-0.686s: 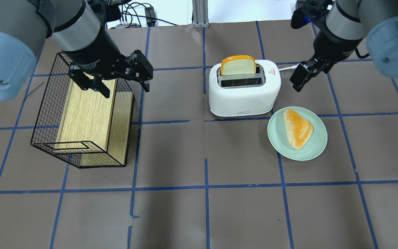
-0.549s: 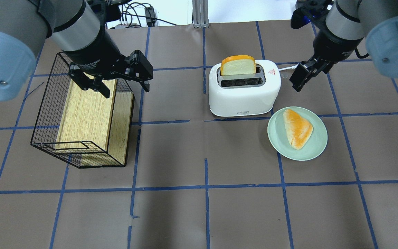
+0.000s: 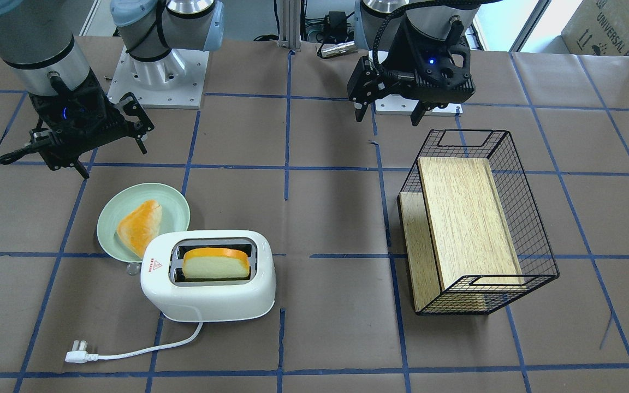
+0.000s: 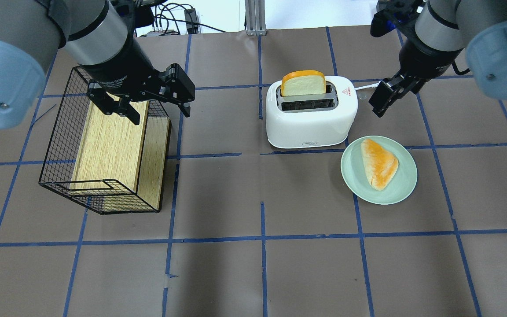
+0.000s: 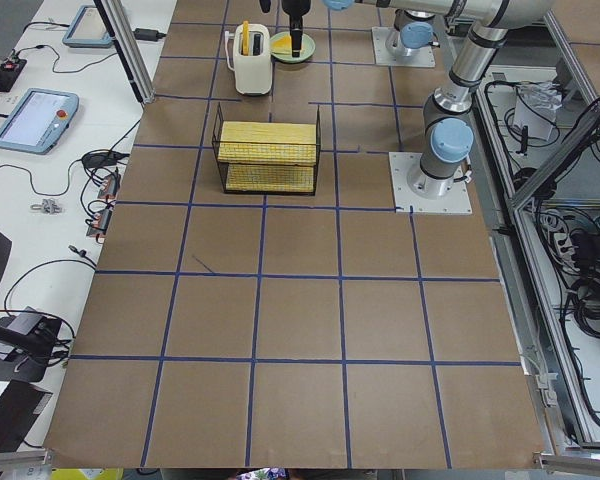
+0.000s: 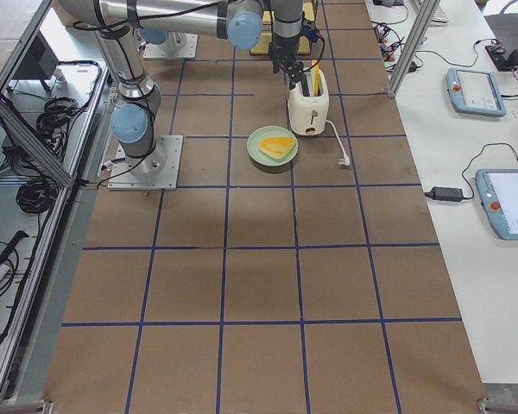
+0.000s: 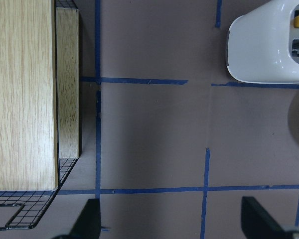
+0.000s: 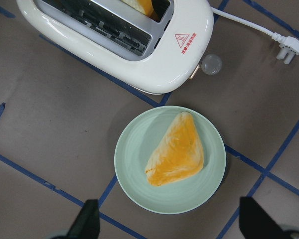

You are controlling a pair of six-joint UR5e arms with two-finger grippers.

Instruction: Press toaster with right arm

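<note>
Nothing moved — right pincer (image 4: 380, 105) hovers beside toaster (image 4: 310, 125).

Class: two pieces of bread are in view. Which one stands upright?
The rectangular slice in the toaster, standing on edge in a slot; the triangular piece lies flat on the green plate.

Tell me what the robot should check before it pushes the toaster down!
1. Bread slice in a slot of the toaster, sticking up: ok.
2. Lever knob free, nothing touching it: ok.
3. Right claw lined up over the knob: not ok.
4. Right claw open and empty: ok.
5. Left claw out of the way, by the basket: ok.
6. Plug in a socket: not ok, it lies loose on the table.
</note>
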